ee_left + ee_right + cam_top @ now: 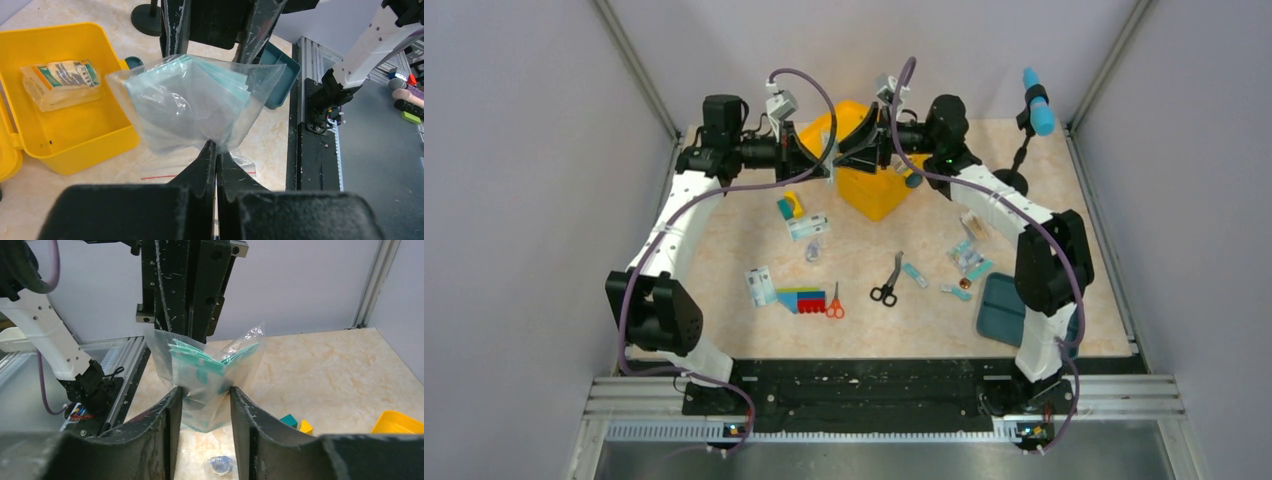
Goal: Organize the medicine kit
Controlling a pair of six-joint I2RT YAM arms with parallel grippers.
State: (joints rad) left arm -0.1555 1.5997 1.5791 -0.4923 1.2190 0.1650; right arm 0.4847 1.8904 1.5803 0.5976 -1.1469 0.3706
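The yellow medicine kit [874, 190] stands open at the back centre, under both grippers. In the left wrist view the kit [75, 145] holds a white-and-green packet [60, 80]. A clear plastic bag of teal sheets [190, 100] hangs in the air between the grippers. My left gripper [216, 146] is shut on one edge of the bag. My right gripper [204, 390] has the bag [210, 365] between its jaws, which are closing on it. In the top view the left gripper [816, 150] and right gripper [864, 142] face each other.
On the table lie black scissors [886, 285], orange scissors [834, 303], a multicoloured block [801, 298], several small packets [809, 226], and a flat teal tray [1002, 308] at front right. A blue-tipped stand [1036, 100] rises at back right. A small bagged blue item [220, 465] lies below the right gripper.
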